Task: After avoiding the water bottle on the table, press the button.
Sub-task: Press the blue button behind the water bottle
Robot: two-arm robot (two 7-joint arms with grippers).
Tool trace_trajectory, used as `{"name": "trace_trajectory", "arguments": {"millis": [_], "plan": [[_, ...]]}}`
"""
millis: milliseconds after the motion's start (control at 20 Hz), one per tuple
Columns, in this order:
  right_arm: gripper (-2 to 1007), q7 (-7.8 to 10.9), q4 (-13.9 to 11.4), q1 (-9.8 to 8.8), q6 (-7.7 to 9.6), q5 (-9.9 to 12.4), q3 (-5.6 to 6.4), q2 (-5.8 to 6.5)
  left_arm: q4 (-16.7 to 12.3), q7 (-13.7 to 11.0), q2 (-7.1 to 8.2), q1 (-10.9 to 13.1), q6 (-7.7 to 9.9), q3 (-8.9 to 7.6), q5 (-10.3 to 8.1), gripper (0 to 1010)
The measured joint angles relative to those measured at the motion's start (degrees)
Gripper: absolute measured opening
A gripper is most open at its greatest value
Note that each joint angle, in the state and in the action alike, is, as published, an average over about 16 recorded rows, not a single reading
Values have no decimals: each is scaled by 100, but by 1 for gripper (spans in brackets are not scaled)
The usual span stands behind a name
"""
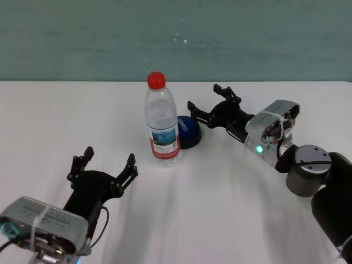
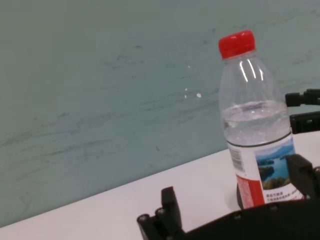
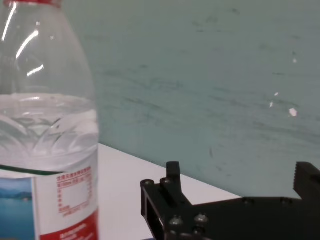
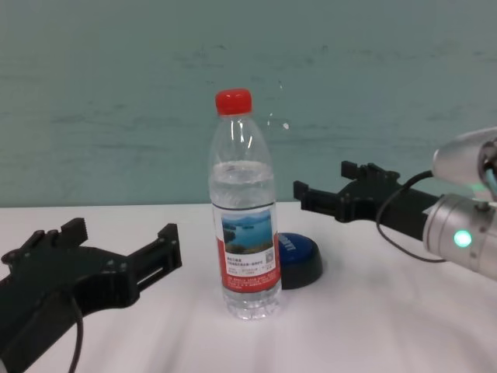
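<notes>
Bottle: tall clear plastic water bottle (image 1: pixel 162 124) with red screw cap and lake-photo label, upright mid-counter, part-filled.
Button: low blue dome button (image 1: pixel 188 132) on a black base, just behind and right of the bottle, partly hidden by it in the chest view.
Counter: plain white counter (image 1: pixel 236 209), carrying both.
Right gripper: black right gripper (image 1: pixel 213 105), fingers spread, empty, hovering just right of the button and a little above it; clear of the bottle.
Left gripper: black left gripper (image 1: pixel 107 164), fingers spread, empty, low at the near left, idle.
Progress: bottle stands undisturbed and looks already skirted; button seems unpressed, though contact is hard to judge. The press itself remains.
</notes>
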Motion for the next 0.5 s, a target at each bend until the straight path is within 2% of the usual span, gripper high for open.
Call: {"name": "trace_trajectory", "arguments": {"millis": [500], "plan": [[1004,131,708,328,-195,-61,-95,-250,0,0,0,0,0,0,0,1000]]}}
